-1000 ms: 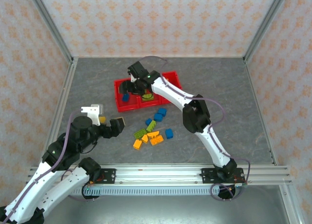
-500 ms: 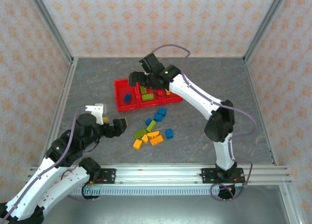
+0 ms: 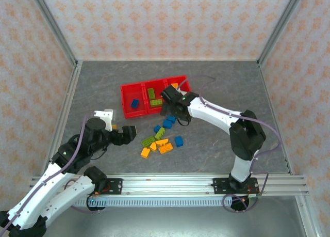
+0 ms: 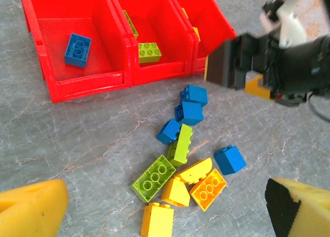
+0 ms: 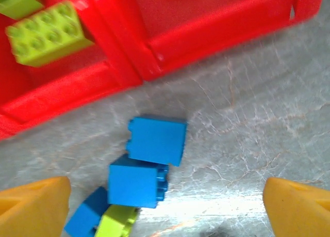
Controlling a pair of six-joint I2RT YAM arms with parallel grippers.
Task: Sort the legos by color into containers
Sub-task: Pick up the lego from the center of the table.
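The three joined red containers (image 3: pixel 125 99) stand at mid-table. A blue lego (image 4: pixel 78 49) lies in the left bin and green legos (image 4: pixel 149 51) in the middle one. An orange lego (image 3: pixel 175 85) shows in the right bin. Loose legos lie in front: two blue ones (image 5: pixel 157 140) (image 5: pixel 135 184), a flat green one (image 4: pixel 154 177), an orange one (image 4: pixel 208 189) and several more. My right gripper (image 5: pixel 167 206) hangs open just above the two blue legos by the bins' front wall. My left gripper (image 4: pixel 167 206) is open and empty, raised just left of the pile.
The grey tabletop (image 3: pixel 232 92) is walled by patterned panels at the back and sides. A metal rail (image 3: pixel 170 185) with the arm bases runs along the near edge. My right arm (image 3: pixel 216 115) reaches in from the right across the area beside the pile.
My right gripper has pulled back from over the left bin to the blue legos in front of the bins, opening wide. My left gripper has edged slightly right toward the pile.
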